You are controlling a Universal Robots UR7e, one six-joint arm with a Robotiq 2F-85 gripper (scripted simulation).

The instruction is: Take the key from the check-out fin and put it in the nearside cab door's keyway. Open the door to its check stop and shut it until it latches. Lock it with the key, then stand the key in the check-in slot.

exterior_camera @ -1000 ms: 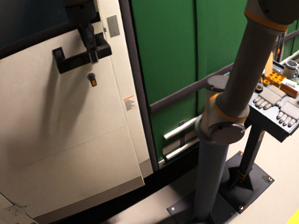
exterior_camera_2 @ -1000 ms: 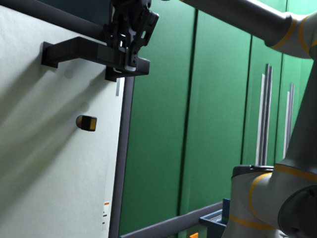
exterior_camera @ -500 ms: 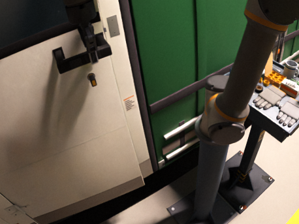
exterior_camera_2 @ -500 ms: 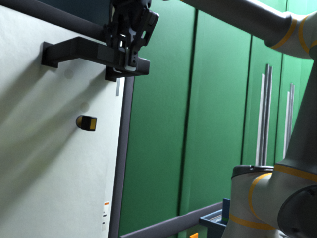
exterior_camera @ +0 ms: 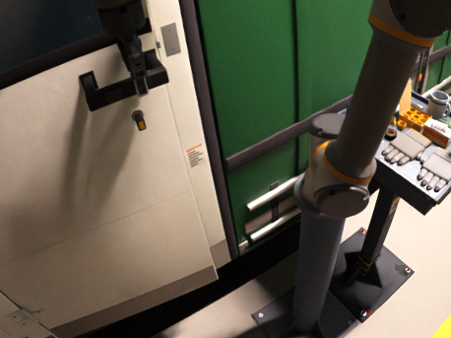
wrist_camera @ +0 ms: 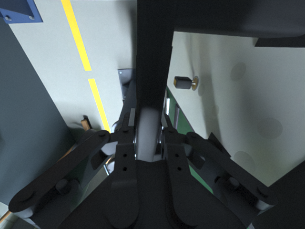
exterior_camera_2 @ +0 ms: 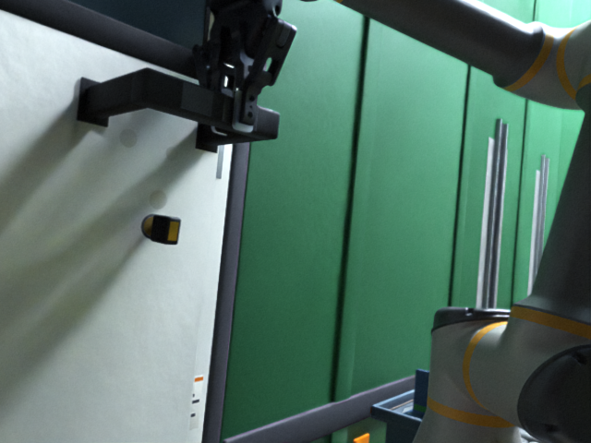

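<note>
The key's blade is hidden in the keyway; only its dark head with an orange end (exterior_camera: 140, 120) (exterior_camera_2: 162, 229) (wrist_camera: 182, 82) sticks out of the cream cab door (exterior_camera: 98, 184) (exterior_camera_2: 105, 267), below the handle. The black door handle (exterior_camera: 123, 86) (exterior_camera_2: 176, 100) (wrist_camera: 151, 74) is a long bar on two brackets. My gripper (exterior_camera: 140, 78) (exterior_camera_2: 237, 107) (wrist_camera: 147, 123) comes down from above near the handle's right end, its fingers clamped on either side of the bar.
Green panels (exterior_camera: 275, 66) (exterior_camera_2: 401, 200) with a dark rail stand behind, right of the door frame. The arm's base column (exterior_camera: 315, 268) is bolted to the floor. A tray (exterior_camera: 423, 159) with gloves, a mug and blocks stands on a post at the far right.
</note>
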